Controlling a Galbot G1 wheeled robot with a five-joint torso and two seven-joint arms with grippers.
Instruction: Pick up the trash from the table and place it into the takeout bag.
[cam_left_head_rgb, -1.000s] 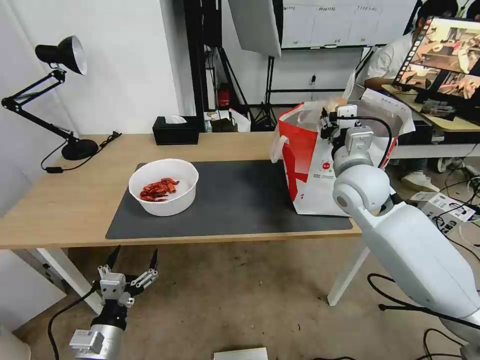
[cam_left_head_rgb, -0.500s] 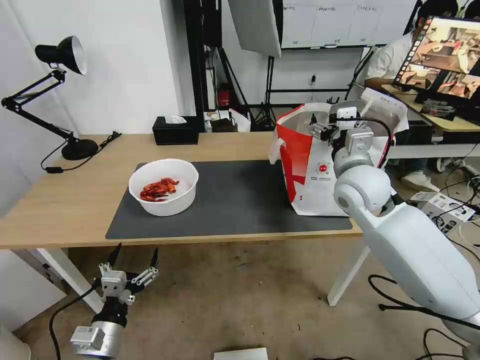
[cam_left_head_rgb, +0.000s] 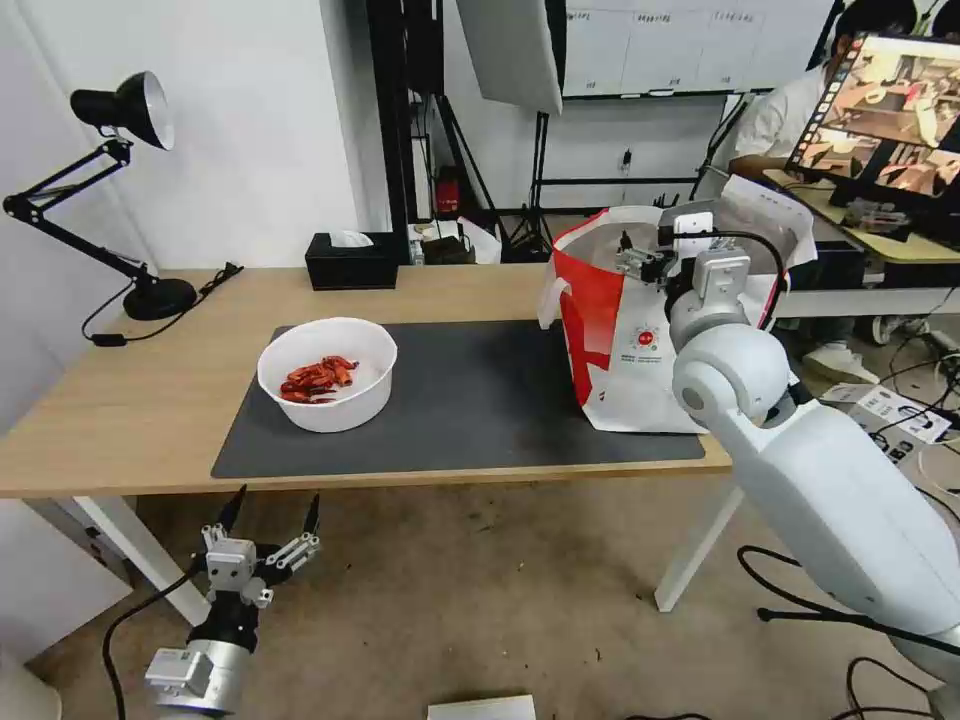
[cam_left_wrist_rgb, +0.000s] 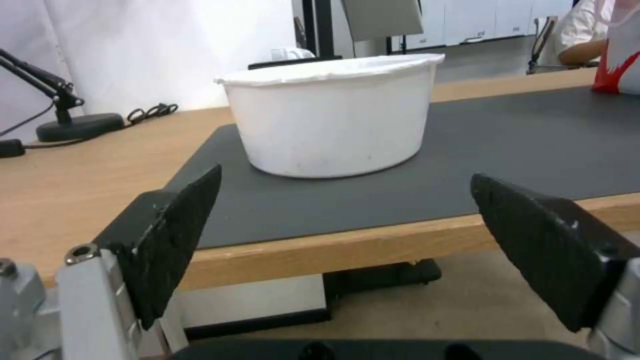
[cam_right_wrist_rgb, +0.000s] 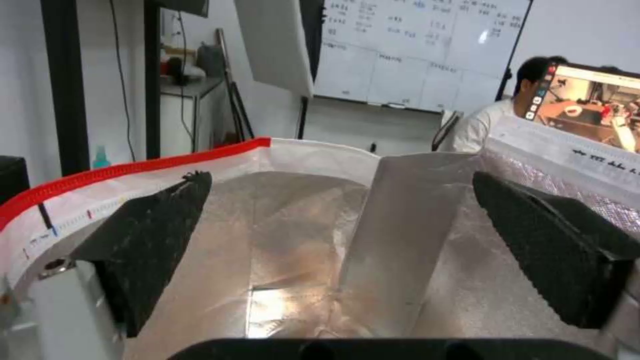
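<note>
Right gripper (cam_left_head_rgb: 640, 262) over the takeout bag (cam_left_head_rgb: 610, 340) mouth at the table's (cam_left_head_rgb: 150, 420) right end, jaws wide, empty. Left gripper (cam_left_head_rgb: 268, 520) below the front edge, spread, empty. White bowl (cam_left_head_rgb: 327, 373) sits mid-left on the mat (cam_left_head_rgb: 480, 400). Judgement: lift straight clear of the foil lining before swinging toward the bowl.

light: bright, even, indoor | shadows: soft | glare: foil bag lining (cam_right_wrist_rgb: 287, 260) | wrist views: slightly soft
</note>
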